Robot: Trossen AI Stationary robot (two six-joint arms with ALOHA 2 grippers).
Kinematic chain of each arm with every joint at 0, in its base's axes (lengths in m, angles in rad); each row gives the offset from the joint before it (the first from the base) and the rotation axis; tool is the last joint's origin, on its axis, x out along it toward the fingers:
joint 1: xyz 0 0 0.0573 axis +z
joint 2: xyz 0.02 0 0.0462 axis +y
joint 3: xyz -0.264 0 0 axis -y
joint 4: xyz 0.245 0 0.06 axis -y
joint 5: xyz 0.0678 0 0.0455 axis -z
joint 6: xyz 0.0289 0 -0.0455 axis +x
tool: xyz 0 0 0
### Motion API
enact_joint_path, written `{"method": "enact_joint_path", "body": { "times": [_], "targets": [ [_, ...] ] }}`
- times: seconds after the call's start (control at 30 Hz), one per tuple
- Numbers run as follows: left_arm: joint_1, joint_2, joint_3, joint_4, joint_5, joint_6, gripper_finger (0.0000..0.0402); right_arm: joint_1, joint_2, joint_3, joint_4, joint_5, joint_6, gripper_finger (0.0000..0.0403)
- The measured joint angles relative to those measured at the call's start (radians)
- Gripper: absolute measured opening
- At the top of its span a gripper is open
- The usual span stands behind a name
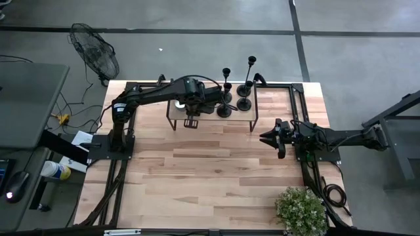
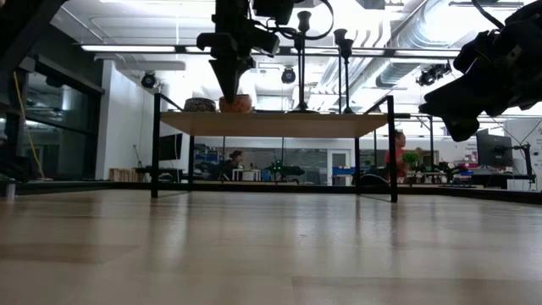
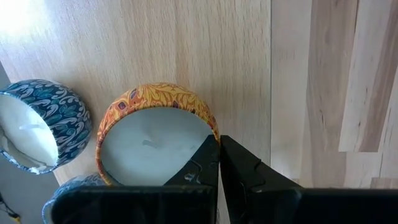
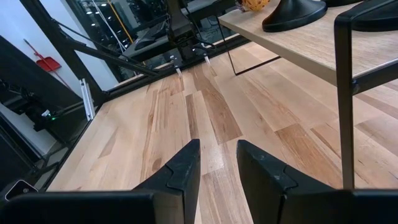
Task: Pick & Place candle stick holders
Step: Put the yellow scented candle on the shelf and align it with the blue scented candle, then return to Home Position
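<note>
Four candle stick holders (image 1: 235, 92) stand on the shelf (image 1: 252, 117); left hand (image 1: 191, 122) closed on the orange candle tin's rim there, right hand (image 1: 273, 138) parted, idle.

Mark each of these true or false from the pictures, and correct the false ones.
1. The candle stick holders stand on the raised shelf. True.
2. The left gripper has its fingers spread wide. False: the fingers are shut on the rim of the orange candle tin.
3. The right gripper holds a candle stick holder. False: its fingers are apart with nothing between them, over the bare table.
4. A blue patterned candle tin sits beside the orange one. True.
5. A green plant sits at the table's corner on the right arm's side. True.
</note>
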Motion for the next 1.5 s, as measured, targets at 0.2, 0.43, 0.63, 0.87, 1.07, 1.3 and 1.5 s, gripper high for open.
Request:
{"method": "enact_joint_path", "body": {
  "times": [0.2,0.43,0.63,0.87,1.07,1.3,1.5],
  "targets": [
    [0.0,0.0,0.0,-0.008,-0.002,-0.007,0.0029,0.0,0.0,0.0,0.0,0.0,0.0,0.0098],
    [0.0,0.0,0.0,-0.003,-0.037,-0.008,0.0069,0.0,0.0,0.0,0.0,0.0,0.0,0.0098],
    [-0.007,-0.002,0.003,0.001,-0.065,-0.008,0.0071,0.0,0.0,0.0,0.0,0.0,0.0,0.0098],
    [-0.009,-0.055,0.005,-0.015,-0.071,-0.031,0.0071,0.0,0.0,0.0,0.0,0.0,0.0,0.0098],
    [-0.022,-0.102,0.005,-0.03,-0.046,-0.064,0.0072,0.0,0.0,0.0,0.0,0.0,0.0,0.0098],
    [-0.061,-0.185,0.005,-0.028,0.043,-0.127,0.0072,0.0,0.0,0.0,0.0,0.0,0.0,0.0098],
    [-0.125,-0.344,-0.134,0.141,0.132,-0.181,0.0072,0.0,0.0,0.0,0.0,0.0,0.0,0.0098]
  ]
}}
